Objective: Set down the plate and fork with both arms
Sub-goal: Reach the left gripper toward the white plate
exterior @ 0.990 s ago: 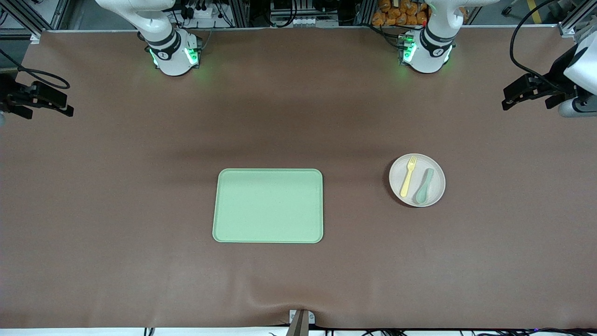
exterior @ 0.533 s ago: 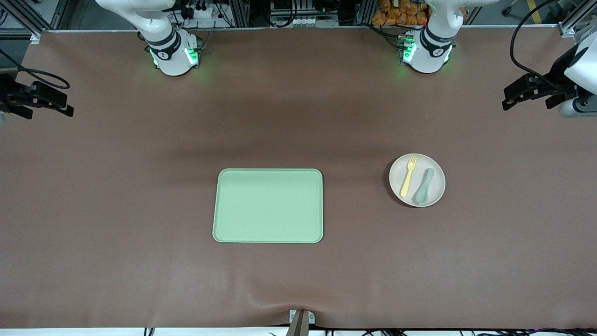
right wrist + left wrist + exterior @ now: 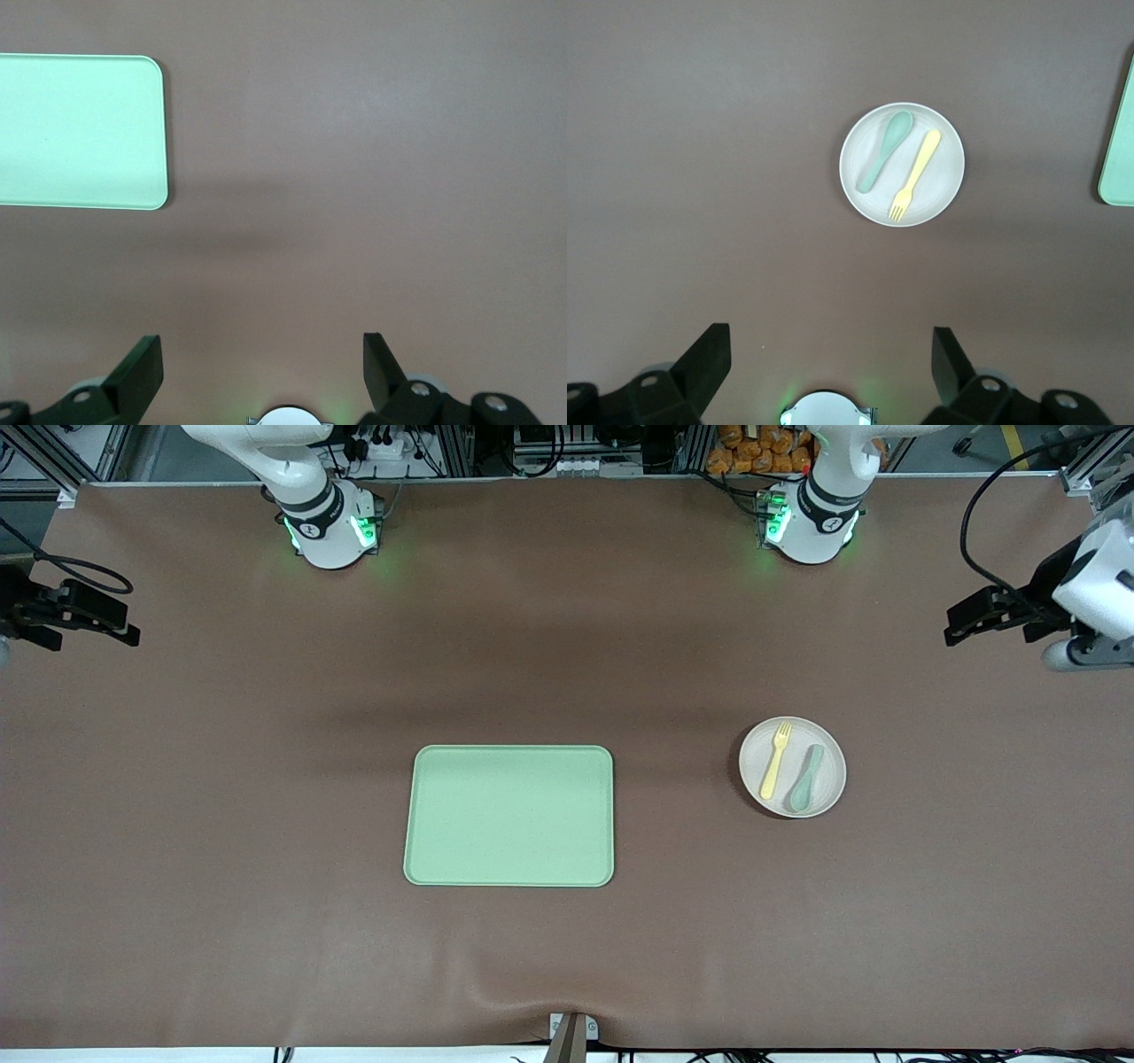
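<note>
The left tool has shifted slightly (fingers apart, empty); the right tool, also spread, waits. The plate lies nearest the left tool, with the fork lengthwise toward the bases.

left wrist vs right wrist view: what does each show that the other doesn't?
Only the left wrist view: the plate with the fork and the spoon lying side by side on it, apart from each other, and the open left gripper over bare table.

Only the right wrist view: the open right gripper, also over bare table, holding nothing.

Both: the brown table and part of the green tray, which has nothing on it where it shows; the left wrist view catches only its edge.
</note>
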`<state>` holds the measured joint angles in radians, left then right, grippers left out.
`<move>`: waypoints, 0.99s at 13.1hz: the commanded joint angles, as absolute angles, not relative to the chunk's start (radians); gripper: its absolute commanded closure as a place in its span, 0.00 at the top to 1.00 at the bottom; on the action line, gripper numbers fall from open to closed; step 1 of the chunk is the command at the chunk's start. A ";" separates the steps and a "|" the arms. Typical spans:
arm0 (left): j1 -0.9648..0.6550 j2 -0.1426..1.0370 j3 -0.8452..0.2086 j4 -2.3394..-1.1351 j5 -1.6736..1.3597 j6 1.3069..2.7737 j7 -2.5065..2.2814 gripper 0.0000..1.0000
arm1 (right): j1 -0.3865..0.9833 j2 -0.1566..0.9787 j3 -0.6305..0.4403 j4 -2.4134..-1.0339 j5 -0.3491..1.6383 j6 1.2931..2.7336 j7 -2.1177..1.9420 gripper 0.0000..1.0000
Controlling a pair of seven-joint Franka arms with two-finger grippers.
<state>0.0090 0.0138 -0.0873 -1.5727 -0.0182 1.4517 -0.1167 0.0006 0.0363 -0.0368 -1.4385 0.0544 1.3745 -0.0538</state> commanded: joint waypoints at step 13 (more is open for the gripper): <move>0.048 0.107 -0.097 -1.881 -0.057 1.890 -0.037 1.00 | 0.014 0.032 -0.038 -1.434 0.052 1.373 -0.051 1.00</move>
<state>0.0436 0.1160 -0.0914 -1.8520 -0.0271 1.8548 -0.0556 0.0017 0.0363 -0.0363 -1.4381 0.0545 1.3756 -0.0538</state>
